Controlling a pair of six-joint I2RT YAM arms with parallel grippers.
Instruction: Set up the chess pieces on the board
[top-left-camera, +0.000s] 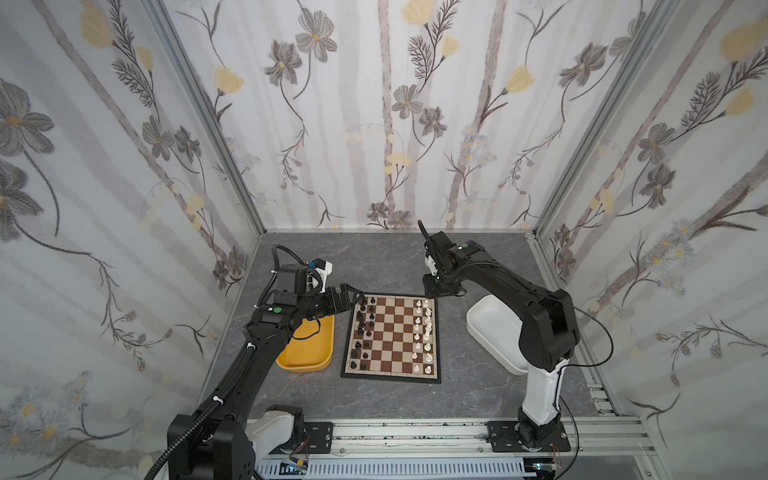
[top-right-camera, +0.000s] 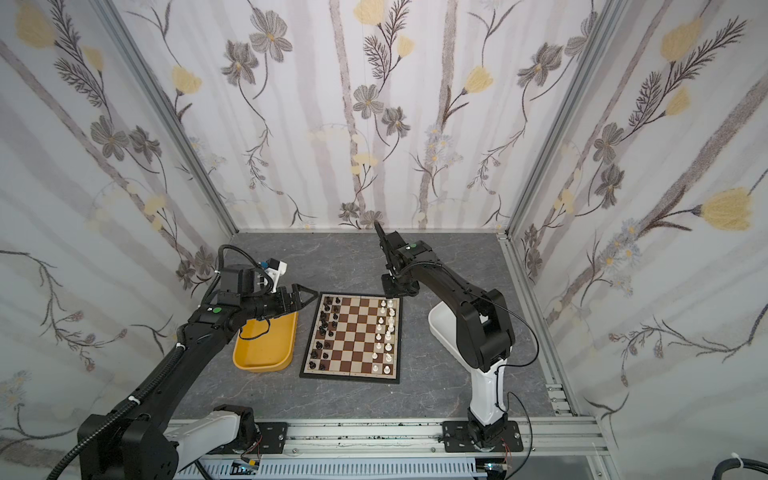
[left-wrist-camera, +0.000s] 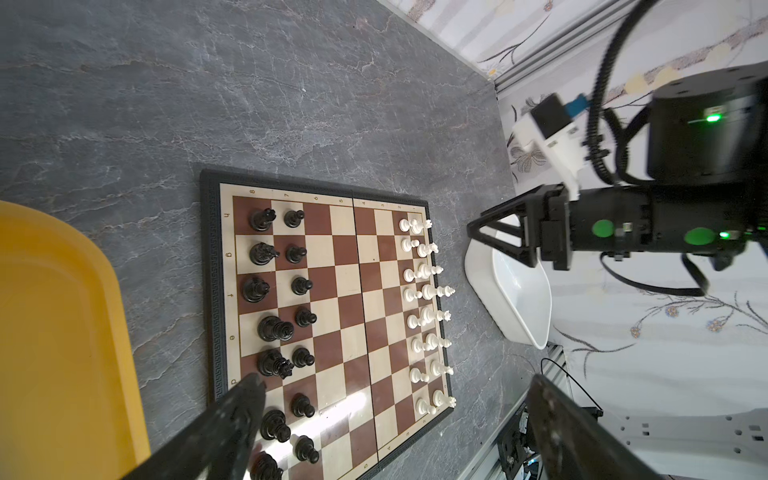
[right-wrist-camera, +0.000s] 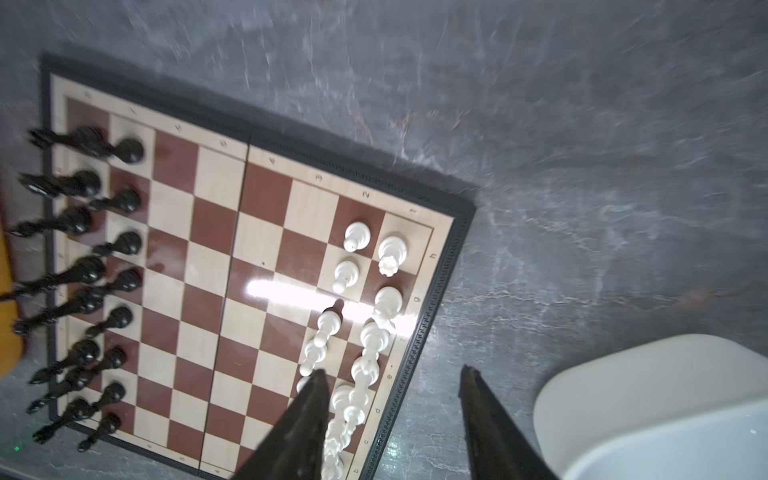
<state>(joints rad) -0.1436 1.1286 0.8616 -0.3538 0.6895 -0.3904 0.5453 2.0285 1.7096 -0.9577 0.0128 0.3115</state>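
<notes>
While my right gripper hangs parted and empty over the white chess pieces, sideways drift could topple them. My left gripper gapes empty too.

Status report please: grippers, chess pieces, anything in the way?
Both open, empty: left gripper, right gripper. Black pieces, white pieces stand in rows on board. No obstacle seen.

Both top views look down from high up and far off at the whole table. Each wrist camera sits close behind its own jaws and looks out past them. All four share the board, beyond the jaws.
</notes>
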